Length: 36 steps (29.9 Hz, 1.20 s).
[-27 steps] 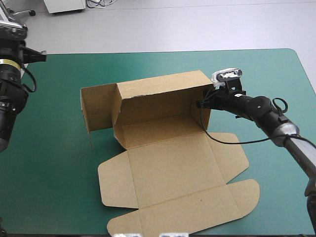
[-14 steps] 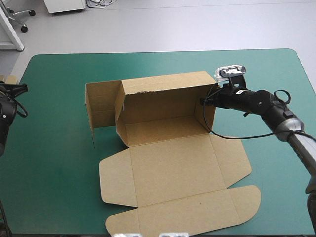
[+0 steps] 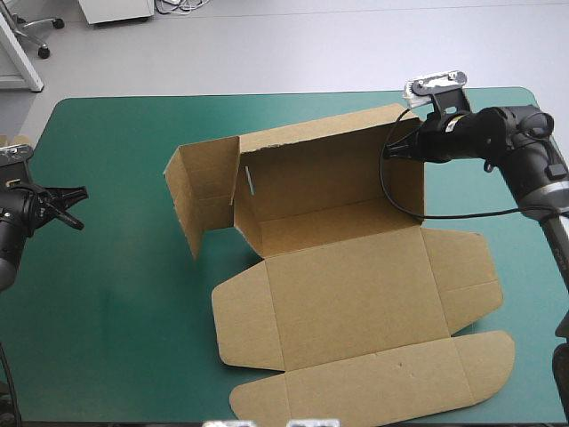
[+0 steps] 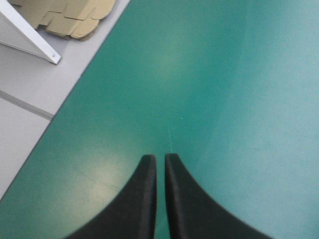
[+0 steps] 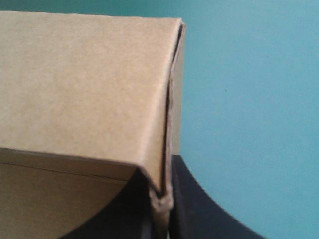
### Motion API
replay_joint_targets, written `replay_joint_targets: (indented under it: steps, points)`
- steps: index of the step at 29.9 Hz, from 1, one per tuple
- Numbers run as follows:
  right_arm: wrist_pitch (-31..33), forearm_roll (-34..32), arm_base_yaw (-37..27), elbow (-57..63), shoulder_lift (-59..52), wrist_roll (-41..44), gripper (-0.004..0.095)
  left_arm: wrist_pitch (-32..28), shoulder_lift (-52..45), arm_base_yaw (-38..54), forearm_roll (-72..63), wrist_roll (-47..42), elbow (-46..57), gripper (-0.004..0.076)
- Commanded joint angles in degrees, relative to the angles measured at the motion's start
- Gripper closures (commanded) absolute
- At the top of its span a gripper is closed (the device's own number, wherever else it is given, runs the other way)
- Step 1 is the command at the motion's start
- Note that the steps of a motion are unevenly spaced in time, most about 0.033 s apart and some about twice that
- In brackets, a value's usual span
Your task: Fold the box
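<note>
My right gripper (image 3: 392, 149) pinches raised wall corner, 2 o'clock on brown cut-cardboard box (image 3: 356, 294), mid-table. Left gripper (image 3: 75, 195) pressed together, empty, 9 o'clock. Wall-tucking step, I reckon; next needs right to let go.

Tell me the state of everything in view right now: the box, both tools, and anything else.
box: partly folded, rear wall and one end flap upright, front panels lying flat.
right tool: shut on the box, at the rear wall's right corner.
left tool: shut, holding nothing, well apart from the box.
spare board: stacked flat beyond the left edge of the table.
</note>
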Motion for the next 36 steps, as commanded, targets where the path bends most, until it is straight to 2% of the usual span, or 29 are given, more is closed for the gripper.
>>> replay_joint_targets:
  steps: [1, 5, 11, 15, 20, 23, 27, 30, 32, 36]
  points:
    - [3.18, -3.7, -0.51, -6.26, -0.5, 2.45, 0.094, -1.26, -1.43, -0.04, -4.43, 4.74, -1.46, 0.0687]
    - [10.63, -5.38, -0.51, -9.24, 3.43, 3.03, 0.0941, 0.51, -1.43, -0.04, -5.2, 6.53, -1.46, 0.0687]
    - [17.78, -5.12, -0.51, -11.33, 11.03, 3.03, 0.0941, 2.18, -1.43, -0.04, -6.08, 6.9, -1.46, 0.0687]
    - [18.57, -3.21, -0.51, -12.21, 14.47, 3.26, 0.0941, 2.4, -1.43, -0.04, -8.09, 9.55, -1.46, 0.0687]
    - [15.1, -2.11, -0.51, -12.47, 15.27, 3.4, 0.0931, 2.4, -1.43, -0.04, -8.09, 9.55, -1.46, 0.0687]
    - [12.96, -1.88, -0.51, -12.61, 15.04, 3.4, 0.0838, 2.4, -1.43, -0.04, -8.09, 9.55, -1.46, 0.0687]
    - [11.76, -1.17, -0.51, -13.51, 15.04, 3.4, 0.0576, 2.4, -1.43, -0.04, -8.09, 9.55, -1.46, 0.0687]
    - [10.92, -0.69, -0.51, -14.34, 15.04, 3.4, 0.0433, 2.4, -1.43, -0.04, -8.09, 10.24, -1.46, 0.0687]
    - [10.79, -0.72, -0.51, -15.22, 15.04, 3.4, 0.0402, 2.4, -1.43, -0.04, -8.09, 10.52, -1.46, 0.0687]
    - [11.47, -0.83, -0.51, -17.85, 15.04, 3.4, 0.04, 2.4, -1.43, -0.04, -8.21, 10.8, -1.46, 0.0687]
